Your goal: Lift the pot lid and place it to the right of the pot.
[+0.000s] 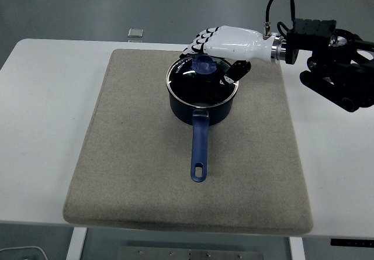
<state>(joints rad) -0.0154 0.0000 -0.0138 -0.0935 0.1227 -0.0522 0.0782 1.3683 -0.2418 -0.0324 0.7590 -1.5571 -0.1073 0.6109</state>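
From where I'm sitting the blue pot (202,99) is on the grey mat (134,155), roughly centre-back, long handle pointing toward me. The lid (202,79) is on it, blue knob (205,65) up top. My right hand (225,41) hangs just over the lid's far right edge, fingers apart and loose, thumb dangling beside the knob, gripping nothing. There's a small grey thing (135,33) just past the white table's back edge, behind the mat

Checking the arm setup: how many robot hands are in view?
1: the right hand, open, reaching in from the right, above the lid of the pot. No left hand is in view.
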